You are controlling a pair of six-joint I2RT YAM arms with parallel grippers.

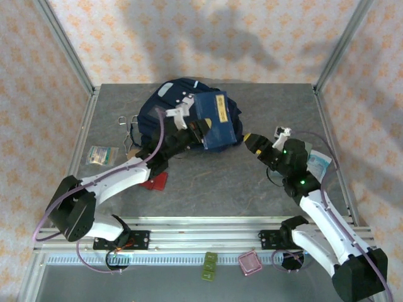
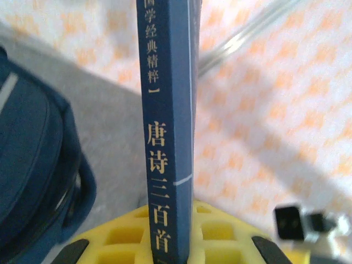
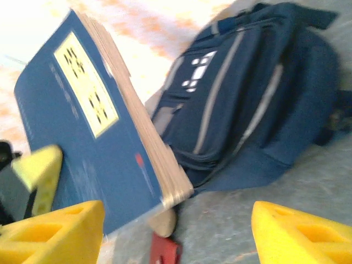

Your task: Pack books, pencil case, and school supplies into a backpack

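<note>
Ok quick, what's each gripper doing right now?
Left gripper: closed, holding the dark blue book.
Right gripper: open, holding nothing.

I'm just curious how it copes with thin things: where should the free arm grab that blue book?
Probably by the page edge, pinching both covers, coming from the right. The blue book is held up tilted and is thin across, and the left gripper clamps it at the spine side.
</note>
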